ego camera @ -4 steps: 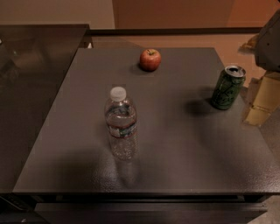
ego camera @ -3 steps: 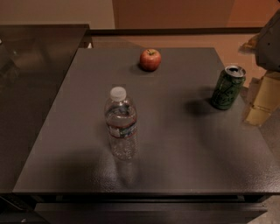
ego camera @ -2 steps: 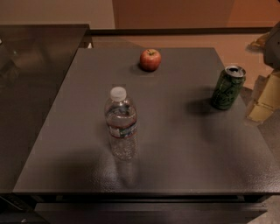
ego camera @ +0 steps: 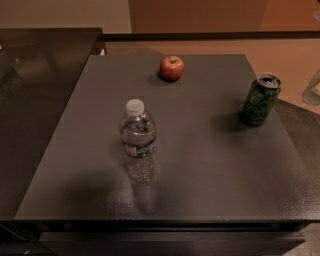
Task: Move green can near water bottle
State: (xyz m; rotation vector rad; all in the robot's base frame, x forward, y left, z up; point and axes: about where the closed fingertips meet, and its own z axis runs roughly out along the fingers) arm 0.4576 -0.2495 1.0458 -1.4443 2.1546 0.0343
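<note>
Your gripper [ego camera: 312,92] shows only as a pale sliver at the picture's right edge, at 3 o'clock, off the side of the table [ego camera: 200,170]. It is spread wide open. It holds nothing that you can see and touches neither can nor table.

The can [ego camera: 260,100] stands upright at 9 o'clock from the gripper, near it but apart, close to the table's right edge, silver top up. The bottle [ego camera: 137,142] stands upright left of the table's middle, white cap on. From the bottle the can lies at about 2 o'clock, well apart. An apple [ego camera: 171,68] sits near the far edge, at 1 o'clock from the bottle.

The table top is dark grey, matt and finely speckled, and both bottle and can cast soft shadows on it. At 9 o'clock a glossy dark surface [ego camera: 35,90] adjoins it. Beyond the far edge you see a tan floor [ego camera: 285,55] and an orange-brown wall [ego camera: 200,15].
</note>
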